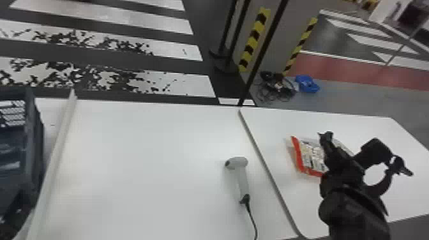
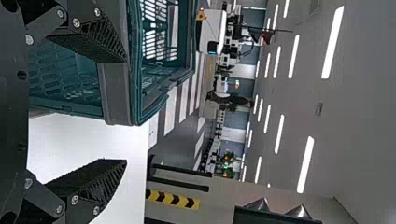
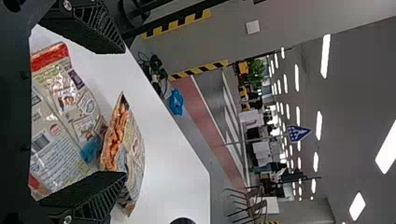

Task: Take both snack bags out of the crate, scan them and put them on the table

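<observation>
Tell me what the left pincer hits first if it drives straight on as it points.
Most likely the crate: its side shows beyond the left pincer, behind one of the spread fingers. The other finger might pass over the table; depth is unclear.

Crate (image 1: 19, 150) left, scanner (image 1: 241, 178) between, snack bags (image 3: 60, 135) right

A rail (image 1: 56, 153) runs near to far just right of the crate, along the left bench (image 1: 143, 159). The scanner lies on that bench, near its right edge, its cord (image 1: 252, 220) trailing nearward. The snack bags lie together on the right bench (image 1: 271, 131). Behind that bench, loose cables (image 1: 277, 86) lie on the floor (image 1: 357, 99).
</observation>
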`<state>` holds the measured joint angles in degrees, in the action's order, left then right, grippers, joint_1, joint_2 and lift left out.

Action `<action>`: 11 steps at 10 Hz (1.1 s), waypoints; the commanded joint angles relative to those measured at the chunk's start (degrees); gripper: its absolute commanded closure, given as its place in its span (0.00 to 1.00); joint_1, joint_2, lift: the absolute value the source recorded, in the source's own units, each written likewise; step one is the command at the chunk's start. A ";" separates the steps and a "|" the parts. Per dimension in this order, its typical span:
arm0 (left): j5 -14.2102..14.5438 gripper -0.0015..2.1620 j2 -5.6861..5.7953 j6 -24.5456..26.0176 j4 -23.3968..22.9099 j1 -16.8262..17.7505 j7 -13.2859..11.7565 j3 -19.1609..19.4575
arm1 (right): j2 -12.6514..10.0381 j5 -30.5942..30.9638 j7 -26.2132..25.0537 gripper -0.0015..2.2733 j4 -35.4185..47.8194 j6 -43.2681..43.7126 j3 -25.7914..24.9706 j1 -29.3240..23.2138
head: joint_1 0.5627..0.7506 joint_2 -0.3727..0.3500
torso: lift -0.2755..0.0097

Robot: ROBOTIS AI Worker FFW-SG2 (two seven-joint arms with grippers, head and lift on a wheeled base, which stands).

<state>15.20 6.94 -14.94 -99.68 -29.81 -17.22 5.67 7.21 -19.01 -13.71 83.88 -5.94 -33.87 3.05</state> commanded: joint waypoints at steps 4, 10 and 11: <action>-0.87 0.12 0.00 0.84 -2.72 0.63 0.79 -2.33 | -1.76 3.45 0.18 0.03 7.09 10.55 14.01 -6.21 | 0.70 0.03 | 0.64; -1.75 0.12 -0.09 1.37 -2.80 1.59 2.46 -3.91 | -5.10 12.85 -1.93 0.02 14.12 17.41 29.56 -15.70 | 0.70 0.24 | 0.64; -1.75 0.12 -0.09 1.37 -2.72 1.68 2.54 -3.91 | -5.01 15.05 -2.55 0.02 14.91 20.04 32.29 -17.99 | 0.70 0.28 | 0.64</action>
<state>13.45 6.91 -13.59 -102.48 -28.18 -14.67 1.79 2.16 -5.36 -16.34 98.21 12.54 -3.29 -13.58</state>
